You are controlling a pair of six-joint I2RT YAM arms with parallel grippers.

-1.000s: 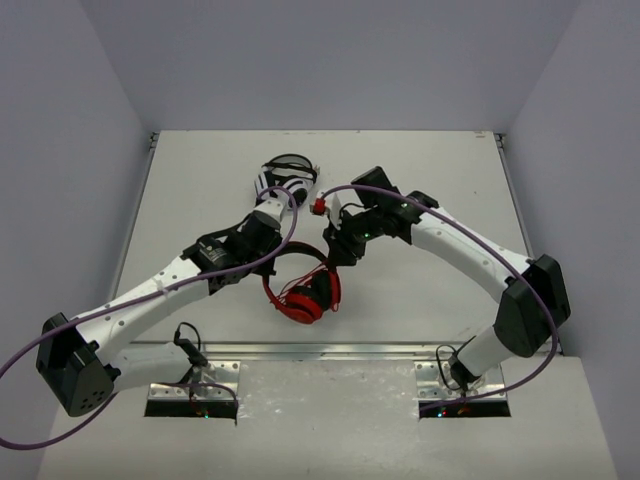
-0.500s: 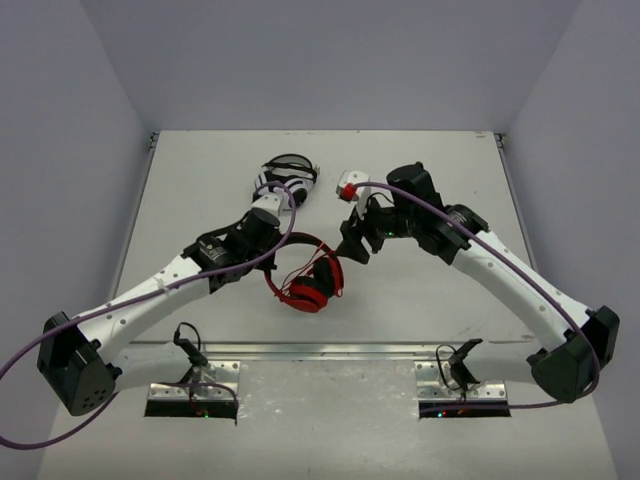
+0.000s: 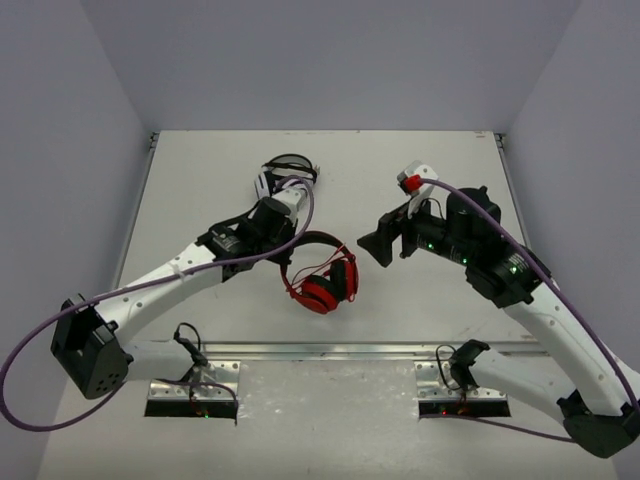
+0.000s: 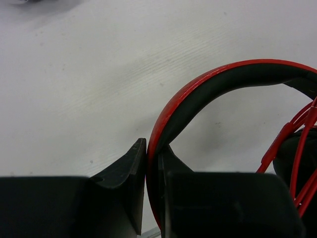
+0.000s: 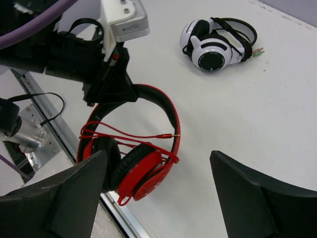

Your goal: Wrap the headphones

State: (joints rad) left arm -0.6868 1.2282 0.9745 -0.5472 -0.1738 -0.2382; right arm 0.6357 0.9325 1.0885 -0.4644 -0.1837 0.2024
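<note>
left pincer (image 4: 152, 148) clamps the headphones (image 4: 218, 79) by the headband, table (image 4: 74, 74) beneath.

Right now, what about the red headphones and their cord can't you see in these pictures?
Top view: the cord of the red headphones is too thin to trace.
Left wrist view: the left gripper hides the lower headband; the right edge cuts off the ear cups.
Right wrist view: a finger of the right gripper covers part of one ear cup.
</note>
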